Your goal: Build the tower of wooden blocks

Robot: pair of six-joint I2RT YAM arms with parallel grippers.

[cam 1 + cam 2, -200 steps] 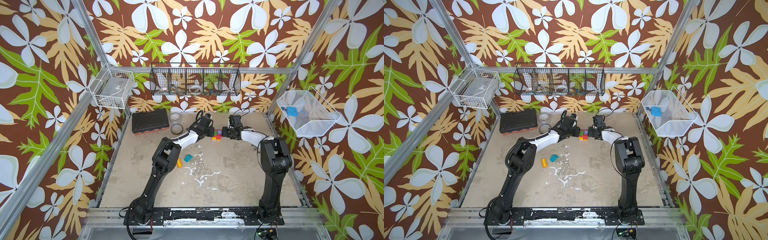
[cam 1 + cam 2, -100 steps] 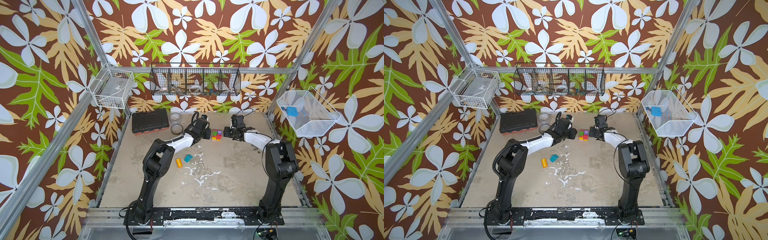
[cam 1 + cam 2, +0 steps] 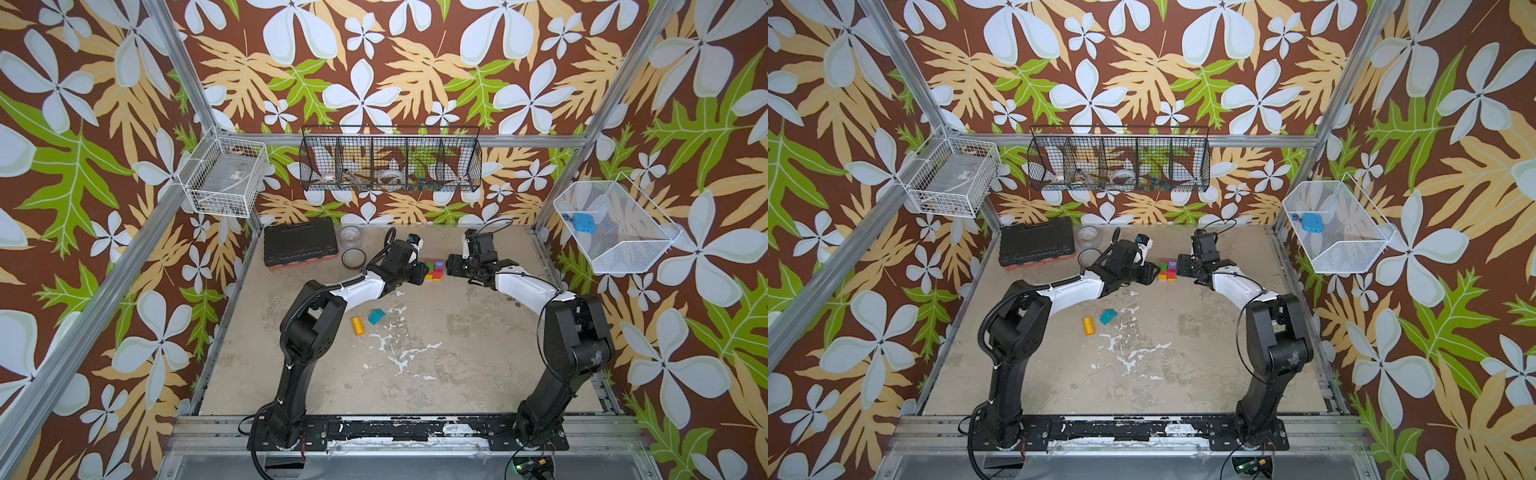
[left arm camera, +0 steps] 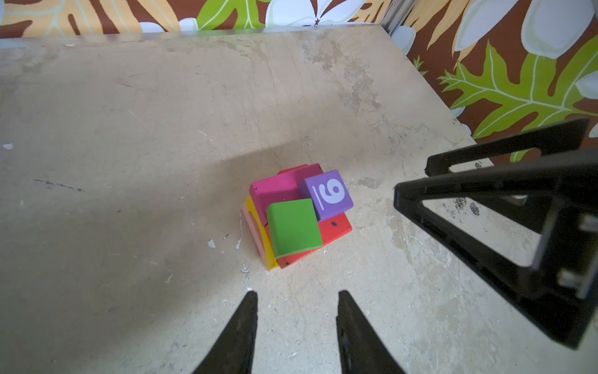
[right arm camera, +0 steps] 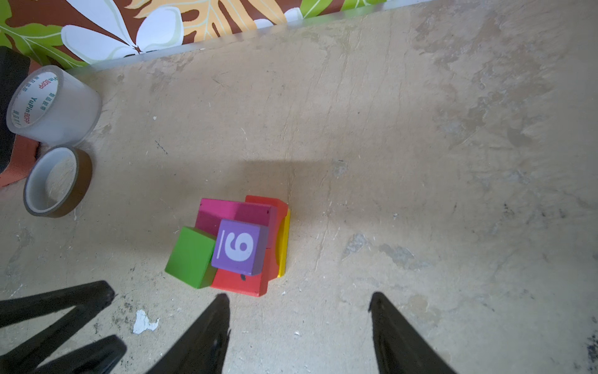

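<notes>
Tower (image 5: 236,246), brown tape roll (image 5: 83,186) near, toolbox (image 3: 300,245) beyond

We find the tower (image 3: 434,270) at the back middle of the desk (image 3: 457,353), with the numbered cube (image 4: 326,195) on top. The left fingers (image 4: 239,333) sit just left of it and the right fingers (image 5: 207,333) just right. The toolbox (image 3: 300,240) and two tape rolls (image 3: 353,258) lie farther left, and two loose blocks (image 3: 376,316) lie in front.
</notes>
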